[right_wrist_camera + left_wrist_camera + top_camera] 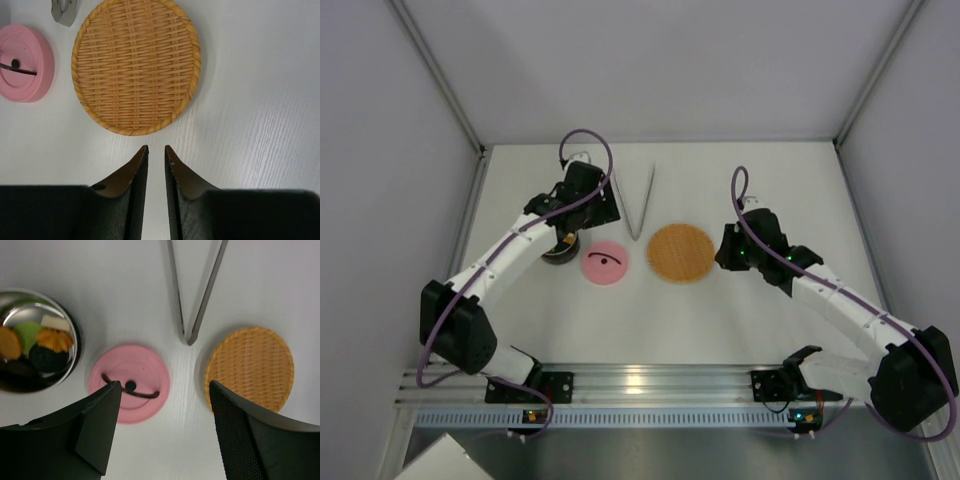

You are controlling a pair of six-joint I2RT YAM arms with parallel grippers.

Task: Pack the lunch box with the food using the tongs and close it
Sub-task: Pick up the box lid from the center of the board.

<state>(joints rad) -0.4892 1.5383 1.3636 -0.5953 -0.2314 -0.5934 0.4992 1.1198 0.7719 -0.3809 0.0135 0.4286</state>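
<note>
Gleaming on the white table point(720, 320), the round steel lunch box point(20, 302) sits open at the far left, its bowl cut off by the edge of the left wrist view and largely hidden under the left arm from above. Inside lie the toy food pieces: a black biscuit point(47, 357), a ruffled orange piece point(54, 339), a green disc point(27, 331), a pale yellow slab point(55, 322) and a flat orange round point(7, 342) that is half out of frame. Its smooth pink lid point(132, 367) lies flat just beside the tin, black curved mark up.

Slim silver tongs point(207, 290) lie flat and untouched, long axis running away from the arms, joined tip toward the near side between lid and plate, and spread ends toward the back wall, cropped in the wrist view. The orange woven plate point(136, 65), coiled at the rim, lies bare to the right.

The left gripper point(165, 390) hangs over the lid with its dark fingers spread wide, grasping nothing. The right gripper point(156, 147), near the plate's close edge, has its fingers drawn almost together, a thin slit between them, empty.
</note>
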